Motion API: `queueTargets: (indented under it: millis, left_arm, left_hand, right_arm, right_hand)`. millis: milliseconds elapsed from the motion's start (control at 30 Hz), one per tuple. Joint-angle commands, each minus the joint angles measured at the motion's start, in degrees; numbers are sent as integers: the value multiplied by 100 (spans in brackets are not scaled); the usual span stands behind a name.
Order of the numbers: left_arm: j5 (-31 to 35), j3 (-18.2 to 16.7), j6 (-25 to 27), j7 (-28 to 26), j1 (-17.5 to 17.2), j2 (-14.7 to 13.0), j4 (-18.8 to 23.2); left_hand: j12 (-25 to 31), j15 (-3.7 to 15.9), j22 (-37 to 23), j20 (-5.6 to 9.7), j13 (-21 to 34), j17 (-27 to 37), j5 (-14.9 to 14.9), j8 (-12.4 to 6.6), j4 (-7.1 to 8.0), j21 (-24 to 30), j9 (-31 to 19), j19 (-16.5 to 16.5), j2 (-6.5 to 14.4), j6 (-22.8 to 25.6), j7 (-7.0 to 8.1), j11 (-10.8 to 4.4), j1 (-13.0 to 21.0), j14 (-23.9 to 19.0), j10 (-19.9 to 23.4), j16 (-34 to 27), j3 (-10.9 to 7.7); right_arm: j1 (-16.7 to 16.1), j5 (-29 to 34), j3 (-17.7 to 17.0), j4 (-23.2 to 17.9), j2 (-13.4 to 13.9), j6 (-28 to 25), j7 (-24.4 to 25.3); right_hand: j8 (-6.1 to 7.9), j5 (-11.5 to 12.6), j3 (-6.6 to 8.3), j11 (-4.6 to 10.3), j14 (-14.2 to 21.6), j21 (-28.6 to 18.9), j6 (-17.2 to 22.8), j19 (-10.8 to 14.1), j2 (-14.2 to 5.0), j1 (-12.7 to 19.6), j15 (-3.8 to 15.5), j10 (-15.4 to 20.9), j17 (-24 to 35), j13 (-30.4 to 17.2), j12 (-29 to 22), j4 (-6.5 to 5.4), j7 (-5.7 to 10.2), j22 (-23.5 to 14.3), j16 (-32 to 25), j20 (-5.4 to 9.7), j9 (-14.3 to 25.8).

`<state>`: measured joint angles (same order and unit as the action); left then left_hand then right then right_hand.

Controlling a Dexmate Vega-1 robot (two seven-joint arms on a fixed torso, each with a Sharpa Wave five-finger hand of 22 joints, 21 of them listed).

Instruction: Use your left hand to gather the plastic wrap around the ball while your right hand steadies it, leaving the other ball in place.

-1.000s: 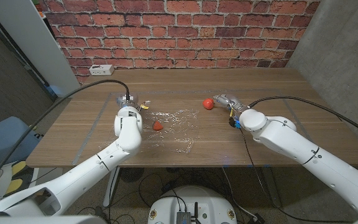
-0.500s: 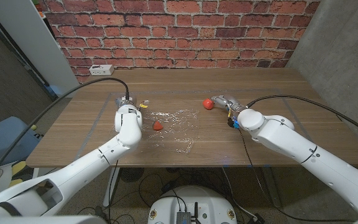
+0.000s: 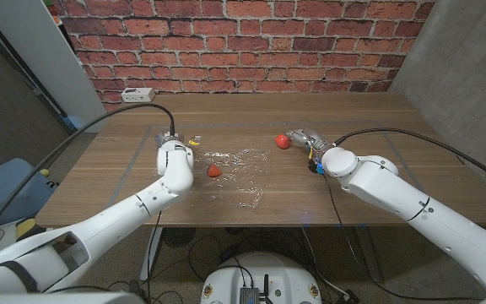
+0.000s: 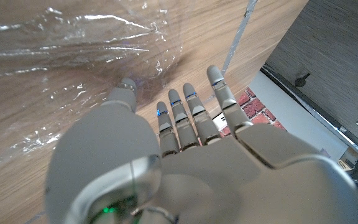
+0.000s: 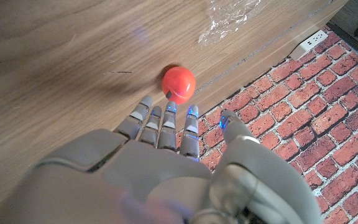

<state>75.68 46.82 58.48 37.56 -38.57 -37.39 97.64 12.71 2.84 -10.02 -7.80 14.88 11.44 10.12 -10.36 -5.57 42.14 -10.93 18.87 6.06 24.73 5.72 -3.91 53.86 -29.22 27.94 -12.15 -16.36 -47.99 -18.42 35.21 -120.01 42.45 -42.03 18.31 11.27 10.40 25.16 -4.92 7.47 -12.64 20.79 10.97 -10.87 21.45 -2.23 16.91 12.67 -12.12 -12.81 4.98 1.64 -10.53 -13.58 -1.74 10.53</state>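
A small red ball (image 3: 214,170) lies on the left part of a crumpled clear plastic wrap (image 3: 240,174) near the table's middle. My left hand (image 3: 175,141) is to the left of the wrap and a little farther back, holding nothing. In the left wrist view its fingers (image 4: 191,115) are straight and apart, with the thumb close to the plastic wrap (image 4: 61,43). A second red ball (image 3: 283,141) sits bare on the wood to the right. My right hand (image 3: 305,139) is just right of it, empty. Its fingertips (image 5: 166,118) stop short of the second ball (image 5: 179,84).
A white power strip (image 3: 136,93) lies at the table's back left edge. Black cables run along both arms. A brick wall stands behind the table (image 3: 369,118). The wood on the right half is bare.
My left arm has slid a little farther from the robot, along the wrap's left side. The right hand has edged slightly toward the bare ball. Both balls stay put.
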Motion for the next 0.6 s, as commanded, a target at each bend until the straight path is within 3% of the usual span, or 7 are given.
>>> queueTargets:
  millis: [33,167,233,267,300,500,600]
  left_arm:
    - [-86,335,-56,292,339,-23,-260]
    - [-137,450,-157,391,438,-11,-320]
    - [-167,485,-179,429,472,-3,-337]
    - [-183,500,-195,414,480,-5,-343]
    - [-182,521,-199,395,488,-2,-352]
    - [-205,575,-241,167,438,-45,-244]
    - [-265,515,-257,24,356,-112,-51]
  left_hand:
    - [10,90,-8,46,-14,4,9,-62,-21,-27,-15,21,36,75,-5,-39,5,1,45,15,-56]
    - [96,111,-12,68,-48,-17,3,-160,-64,-65,-15,26,50,349,-25,-60,14,-130,309,-24,-95]
    - [195,159,-14,81,-74,-31,1,-207,-91,-85,-14,56,77,533,-37,-87,19,-300,621,-74,-134]
    - [261,210,-17,113,-100,-52,1,-254,-122,-95,-17,116,89,744,-77,-198,20,-431,871,-95,-170]
    - [297,232,-18,129,-114,-59,4,-287,-136,-88,-19,176,116,878,-121,-170,28,-546,1006,-122,-201]
    - [937,572,-28,217,13,-131,81,-753,-416,-140,-90,363,345,2682,-417,-426,584,-1286,2910,-131,-823]
    - [1140,697,-27,257,109,-137,81,-771,-419,-138,-114,405,343,2862,-468,-490,693,-1509,3324,-148,-943]
  right_arm:
    - [-3,-8,-15,-25,3,-25,24]
    - [-5,6,-20,-28,16,-4,29]
    - [-12,-15,-42,-27,-10,-42,59]
    - [-14,-13,-44,-26,-2,-27,56]
    - [-17,-17,-49,-26,-4,-30,61]
    - [8,-41,-57,8,13,-25,18]
    - [19,-43,-45,47,26,18,-21]
  right_hand:
    - [42,18,37,18,48,-22,62,29,20,61,-11,50,8,-12,-19,-12,-18,-11,-21,0,16]
    - [42,18,40,3,55,-22,73,30,22,68,-13,59,10,-12,-21,-16,-15,-10,-25,-2,17]
    - [44,17,42,8,55,-22,83,31,22,71,-10,64,11,-12,-22,-18,-19,-10,-25,-4,17]
    - [44,17,43,7,53,-22,84,32,23,72,-11,67,11,-12,-22,-19,-20,-10,-25,-5,17]
    - [42,17,44,28,53,-22,87,33,23,75,-13,64,13,-13,-20,-22,-21,-10,-25,-2,17]
    - [40,14,47,8,59,-23,97,39,26,80,-8,73,17,-13,-20,-32,-24,-10,-30,-2,18]
    - [37,14,48,12,60,-22,95,38,27,82,-4,72,19,-13,-18,-36,-22,-10,-31,-3,18]
